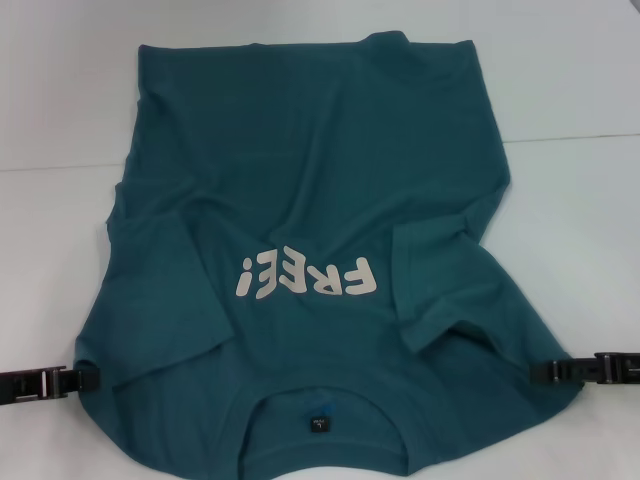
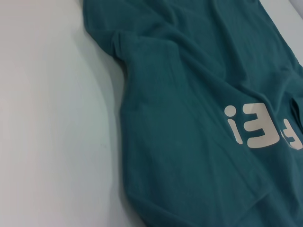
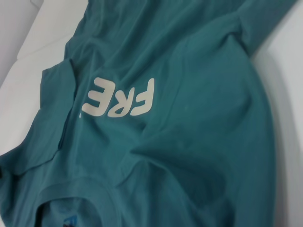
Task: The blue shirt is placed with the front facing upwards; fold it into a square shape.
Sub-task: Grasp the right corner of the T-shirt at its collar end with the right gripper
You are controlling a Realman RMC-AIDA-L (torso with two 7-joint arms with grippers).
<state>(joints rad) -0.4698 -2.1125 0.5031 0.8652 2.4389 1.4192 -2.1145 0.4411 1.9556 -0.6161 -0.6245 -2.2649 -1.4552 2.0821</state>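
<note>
The blue shirt (image 1: 320,220) lies spread front up across the middle of the white bench (image 1: 570,70), collar nearest me at 6 o'clock and hem away at 12 o'clock. I read the off-white "FREE!" lettering (image 1: 306,276) upside down from the head camera. Both sleeves are folded inward over the chest, one at 8 o'clock, the other at 4 o'clock just beside the lettering. The small dark neck label (image 1: 318,424) sits inside the collar.

My left gripper (image 1: 88,379) is at 8 o'clock, low at the shirt's shoulder edge, its tip touching the cloth. My right gripper (image 1: 540,372) mirrors it at 4 o'clock on the opposite shoulder edge. I cannot tell whether either set of jaws is clenched on fabric or released; the tips vanish at the cloth.

Nothing else stands on the bench near the shirt. Bare white surface runs along both sides and past the hem, with a faint seam (image 1: 575,137) crossing it at about 2 o'clock. The cloth is wrinkled along the left side.
</note>
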